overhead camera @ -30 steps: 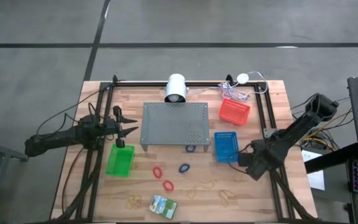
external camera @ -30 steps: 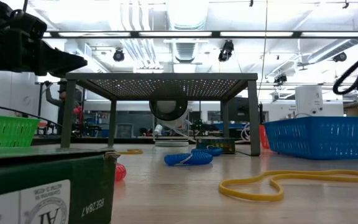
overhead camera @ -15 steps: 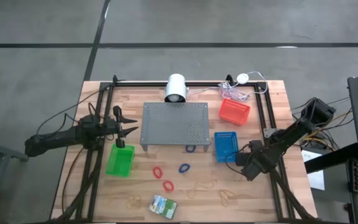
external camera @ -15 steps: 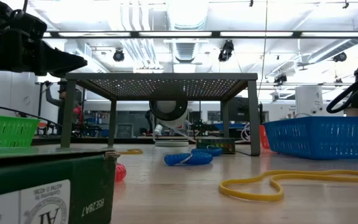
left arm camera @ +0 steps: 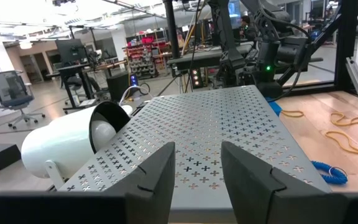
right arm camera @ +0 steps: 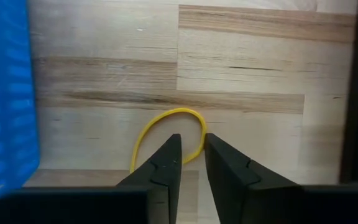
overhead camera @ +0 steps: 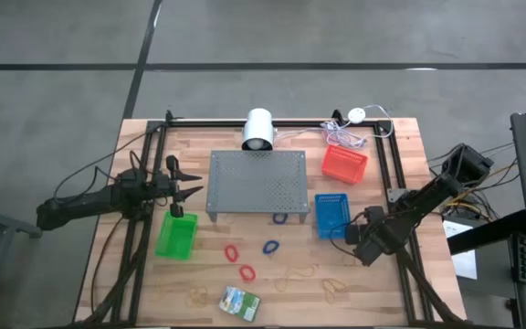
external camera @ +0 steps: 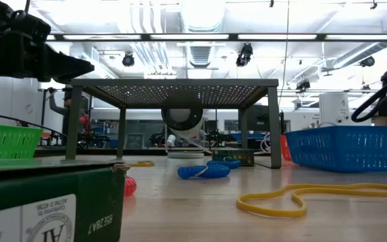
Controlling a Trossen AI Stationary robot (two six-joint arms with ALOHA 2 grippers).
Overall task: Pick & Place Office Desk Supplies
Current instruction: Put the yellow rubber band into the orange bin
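- Right gripper: jaws nearly shut, a narrow gap left, poised over a yellow rubber band on the table beside the blue basket; a grip can't be confirmed.
- Left gripper: jaws apart, nothing held, parked just left of the grey stand.
- Progress: early. Red bands, blue bands, tan bands and crayon box are left loose on the table; green basket and red basket look empty.

1. Both arms are dark, nearly black, built of slim jointed segments with bulkier housings at the joints.
2. The left tool ends in two pointed, matte black fingers with angular, faceted faces.
3. The right tool has matching black, tapering fingers.
4. Black cables loop beside the right arm's base at three o'clock.
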